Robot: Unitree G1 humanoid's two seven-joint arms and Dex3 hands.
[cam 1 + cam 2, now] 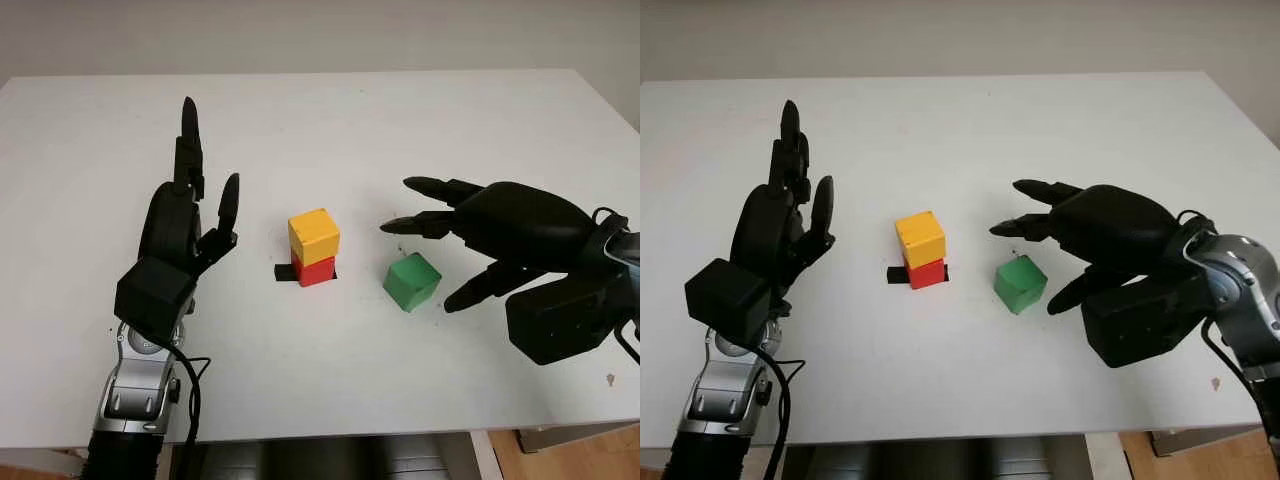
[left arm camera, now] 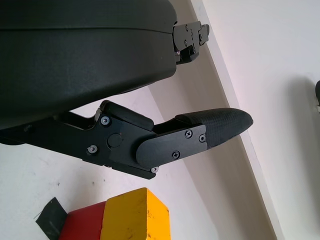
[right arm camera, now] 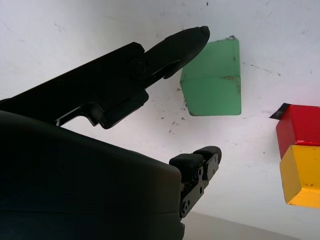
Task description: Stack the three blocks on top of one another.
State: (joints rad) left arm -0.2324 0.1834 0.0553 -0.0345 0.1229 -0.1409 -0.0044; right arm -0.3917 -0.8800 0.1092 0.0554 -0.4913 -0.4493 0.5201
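White surface (image 1: 300,120) spanning the head views, carrying three blocks and one patch of black tape.

Two robot hands, both released, holding nothing:
- Right robot hand (image 1: 440,240) at right, hovering just beside the green block, fingers pointing toward centre, one fingertip (image 3: 200,33) close to the block's top edge in the right wrist view. Contact there: none.
- Left robot hand (image 1: 195,215) at left, raised upright, fingers pointing to the far edge, well apart from the stack.

Blocks, counted: one green, one yellow, one red.
- Green block (image 1: 411,281) alone on the surface, right of the stack, near it but not touching, turned a little relative to the stack.
- Yellow block (image 1: 314,235) sitting on top of the red block (image 1: 314,270), slightly offset. Two-high stack at centre.
- Black tape (image 1: 284,272) flat on the surface, poking out from under the red block on the left side.

View differences:
- Head views: whole layout, both arms, far edge of the surface.
- Right wrist view: scuffs and dark specks on the surface around the green block, plus the stack side-on with the tape corner (image 3: 278,111).
- Left wrist view: stack close up, tape (image 2: 50,216) next to the red block, one fingertip (image 2: 225,125) above the stack, not touching it.
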